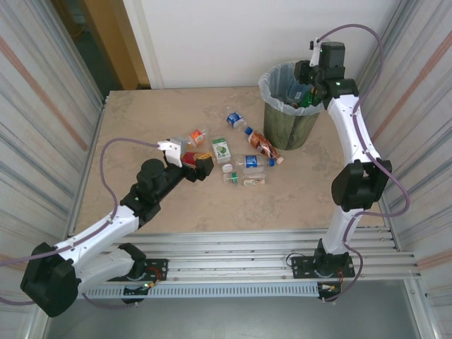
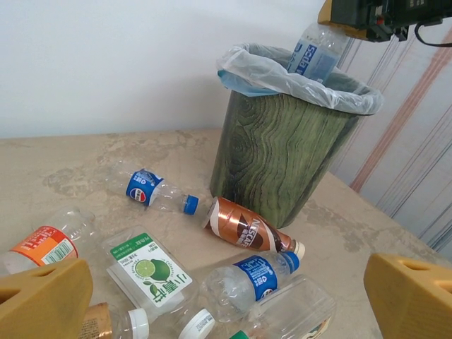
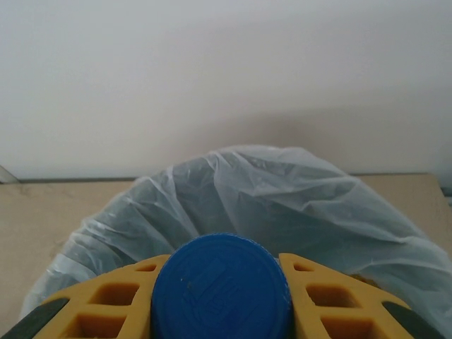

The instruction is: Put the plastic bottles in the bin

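Near edge: left gripper (image 2: 227, 296), jaws spread wide with nothing between them, high over the nearest loose bottles (image 1: 251, 161).
Table: the loose bottles lie on the table (image 1: 141, 120) between that gripper and the bin. They include an orange-label bottle (image 2: 42, 245), a lime-label bottle (image 2: 150, 270), a blue-label bottle (image 2: 145, 189), a second blue-label one (image 2: 256, 277), and a brown bottle (image 2: 246, 227) nearest the bin's foot.
Far right: bin (image 2: 275, 155) upright, liner (image 3: 282, 191) folded over its rim.
Above bin: right gripper (image 3: 220, 300) pressed together on the blue cap (image 3: 220, 279) of the held bottle (image 2: 314, 51). The bottle hangs body-down, its lower end behind the liner's near rim in the left wrist view.
Step in hand (judgement): drop the held bottle into the bin.
Doing it well: the top view seems to put the gripper toward the right side of the mouth. Centre it first, then part the jaws fully in place, with no swing. The bottle is light and crushed, so it could cling to a pad or glance off the liner. Lift straight up afterwards, clear of the bag.
Count, grippers: two; one empty, one loaded.
Count, bottles on table: at least seven; the cluster at the left fingers (image 2: 42, 304) overlaps, so the exact number is unsettled.
Count, bottles held: one.
Count, bins: one; green shapes inside, number cannot be told.
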### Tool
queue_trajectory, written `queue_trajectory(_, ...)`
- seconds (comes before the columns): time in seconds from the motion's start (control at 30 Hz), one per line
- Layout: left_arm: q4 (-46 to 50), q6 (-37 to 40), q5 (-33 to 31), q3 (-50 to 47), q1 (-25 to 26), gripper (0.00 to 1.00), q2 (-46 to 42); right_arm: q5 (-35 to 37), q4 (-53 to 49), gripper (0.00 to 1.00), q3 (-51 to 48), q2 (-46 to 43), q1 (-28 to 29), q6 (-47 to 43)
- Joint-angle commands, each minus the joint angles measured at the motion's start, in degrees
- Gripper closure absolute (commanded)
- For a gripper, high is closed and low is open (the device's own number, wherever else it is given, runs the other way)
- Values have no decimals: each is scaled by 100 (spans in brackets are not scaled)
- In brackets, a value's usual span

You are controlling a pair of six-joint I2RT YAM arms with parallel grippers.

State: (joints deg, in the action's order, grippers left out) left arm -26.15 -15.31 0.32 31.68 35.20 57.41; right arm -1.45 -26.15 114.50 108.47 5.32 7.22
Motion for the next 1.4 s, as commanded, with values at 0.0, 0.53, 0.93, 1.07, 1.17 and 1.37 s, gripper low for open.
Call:
queue_trajectory(0.0, 6, -103, -60, -39, -56, 1, -164, -40, -180, 75, -120, 191, 0, 48)
queue_trajectory(0.53, 30, -174, -67, 9, -76, 1, -155, 454, -224, 75, -312, 662, 94, -413)
queue_trajectory(0.93, 65, -243, -59, 65, -85, 1, -106, 839, 302, 71, -467, 867, 379, -837)
queue_trajectory(1.07, 104, -275, -55, 75, -85, 1, -84, 1267, 26, 70, -29, 1076, 492, -932)
queue_trajectory(1.17, 111, -299, -53, 64, -91, 1, -84, 1255, -162, 70, 240, 1060, 496, -875)
queue_trajectory(1.37, 93, -354, -29, 40, -89, 1, -85, 1218, -752, 70, 932, 905, 548, -861)
